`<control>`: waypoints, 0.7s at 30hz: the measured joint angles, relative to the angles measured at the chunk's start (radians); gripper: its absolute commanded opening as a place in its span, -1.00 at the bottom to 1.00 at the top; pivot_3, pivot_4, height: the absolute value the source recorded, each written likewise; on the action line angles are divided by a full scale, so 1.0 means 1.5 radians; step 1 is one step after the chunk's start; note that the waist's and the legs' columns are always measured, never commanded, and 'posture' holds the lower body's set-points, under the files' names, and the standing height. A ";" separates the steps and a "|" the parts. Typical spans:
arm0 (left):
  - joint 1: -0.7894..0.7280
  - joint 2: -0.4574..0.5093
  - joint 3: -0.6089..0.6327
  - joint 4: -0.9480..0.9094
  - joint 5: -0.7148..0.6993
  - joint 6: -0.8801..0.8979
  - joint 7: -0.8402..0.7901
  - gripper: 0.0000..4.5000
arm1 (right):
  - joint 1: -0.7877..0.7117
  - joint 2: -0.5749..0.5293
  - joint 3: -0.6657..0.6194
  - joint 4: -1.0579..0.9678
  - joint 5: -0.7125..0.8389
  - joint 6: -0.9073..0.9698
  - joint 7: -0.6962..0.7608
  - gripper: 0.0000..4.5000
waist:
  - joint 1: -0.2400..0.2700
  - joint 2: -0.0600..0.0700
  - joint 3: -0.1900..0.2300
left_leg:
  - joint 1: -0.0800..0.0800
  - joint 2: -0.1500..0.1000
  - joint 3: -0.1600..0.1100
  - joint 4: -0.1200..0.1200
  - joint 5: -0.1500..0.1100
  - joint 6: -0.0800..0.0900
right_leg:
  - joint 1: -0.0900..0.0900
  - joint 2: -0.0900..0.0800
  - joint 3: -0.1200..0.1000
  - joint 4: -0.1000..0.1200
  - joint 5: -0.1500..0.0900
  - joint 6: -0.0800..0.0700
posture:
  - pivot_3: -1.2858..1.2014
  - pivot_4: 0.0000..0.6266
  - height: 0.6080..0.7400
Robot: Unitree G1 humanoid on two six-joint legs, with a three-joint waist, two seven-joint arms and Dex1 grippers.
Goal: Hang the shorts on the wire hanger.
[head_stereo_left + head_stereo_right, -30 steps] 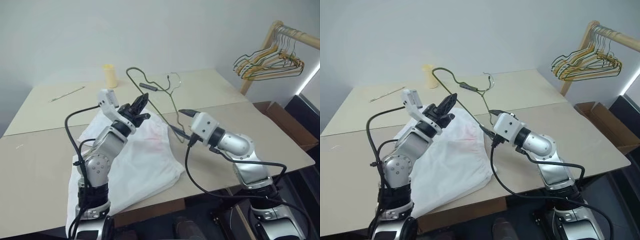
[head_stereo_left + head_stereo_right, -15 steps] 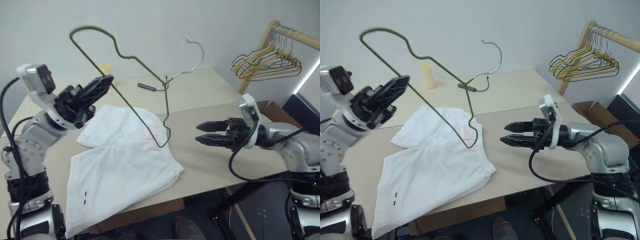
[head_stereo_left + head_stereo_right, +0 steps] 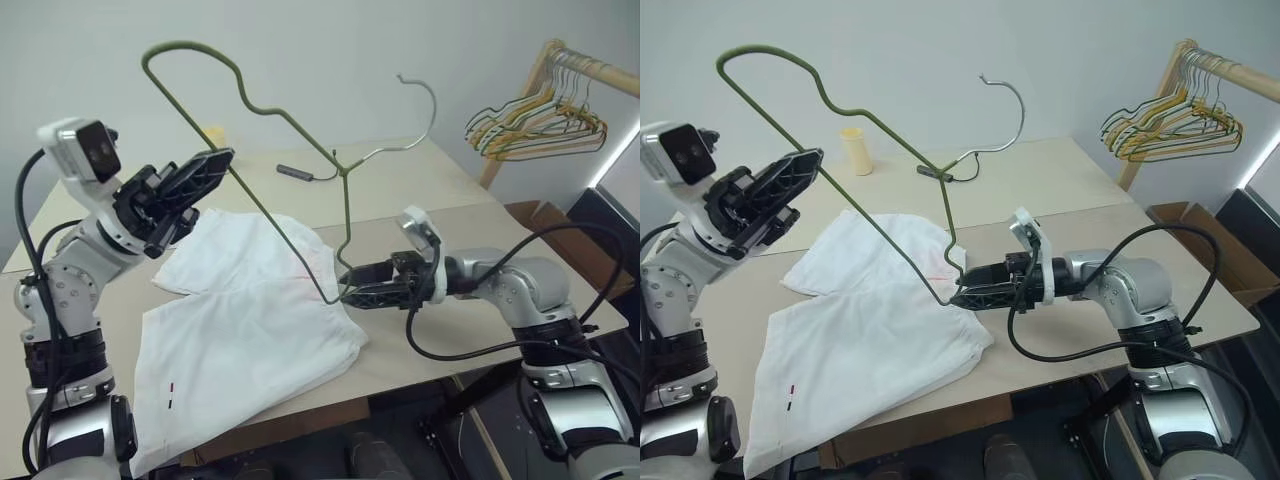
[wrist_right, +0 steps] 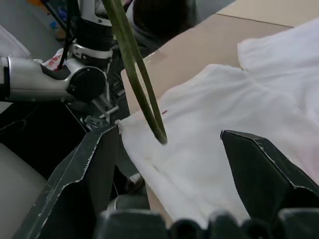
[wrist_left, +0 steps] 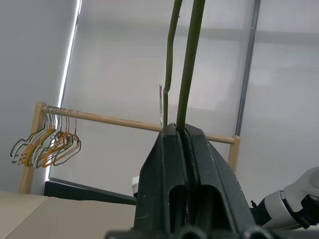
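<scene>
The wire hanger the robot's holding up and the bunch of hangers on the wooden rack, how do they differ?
The wire hanger is single, dull green-grey, tilted in the air, clamped in the shut left pincer, its lower corner between the open right pincer's fingers. The bunch of hangers is several, yellow, orange and green, hanging from the rack. Both are thin and hooked.

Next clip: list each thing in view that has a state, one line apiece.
wire hanger: lifted off the table, tilted, pinched by the left hand
shorts: flat on the table, not on the hanger
left hand: shut on the wire
right hand: open, at the hanger's low corner
coloured hangers: hanging on the rail
</scene>
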 measured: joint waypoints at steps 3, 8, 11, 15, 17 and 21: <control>0.000 -0.004 0.000 0.000 0.005 -0.004 0.000 -1.00 | -0.001 0.007 0.000 0.000 0.000 0.009 -0.015 0.69 | 0.001 0.000 0.000 | 0.000 0.000 0.000 0.000 0.000 0.000 | 0.000 0.000 0.000 0.000 0.000 0.000 | -0.08 -1.00 1.00; 0.000 -0.009 -0.002 0.000 0.014 -0.008 -0.001 -1.00 | -0.001 0.015 -0.003 -0.001 0.002 0.017 -0.029 0.69 | 0.000 0.000 0.000 | 0.000 0.000 0.000 0.000 0.000 0.000 | 0.000 0.000 0.000 0.000 0.000 0.000 | -0.09 -1.00 1.00; 0.000 -0.015 -0.003 0.000 0.024 -0.011 -0.004 -1.00 | -0.001 0.021 -0.010 -0.002 0.004 0.021 -0.040 0.69 | -0.001 0.000 0.000 | 0.000 0.000 0.000 0.000 0.000 0.000 | 0.000 0.000 0.000 0.000 0.000 0.000 | -0.09 -1.00 1.00; 0.000 -0.029 -0.005 0.000 0.029 -0.014 -0.007 -1.00 | -0.001 0.026 -0.016 -0.006 0.014 0.022 -0.044 0.42 | -0.002 0.000 0.000 | 0.000 0.000 0.000 0.000 0.000 0.000 | 0.000 0.000 0.000 0.000 0.000 0.000 | -0.09 -1.00 1.00; 0.000 -0.030 -0.009 0.000 0.034 -0.014 -0.009 -1.00 | -0.001 0.027 -0.018 -0.010 0.016 0.022 -0.044 0.11 | -0.002 0.000 0.000 | 0.000 0.000 0.000 0.000 0.000 0.000 | 0.000 0.000 0.000 0.000 0.000 0.000 | -0.09 -1.00 1.00; 0.000 -0.032 -0.013 0.001 0.043 -0.015 -0.013 -1.00 | -0.001 0.026 -0.020 -0.012 0.020 0.022 -0.044 -0.54 | -0.002 0.000 0.000 | 0.000 0.000 0.000 0.000 0.000 0.000 | 0.000 0.000 0.000 0.000 0.000 0.000 | -0.09 -1.00 1.00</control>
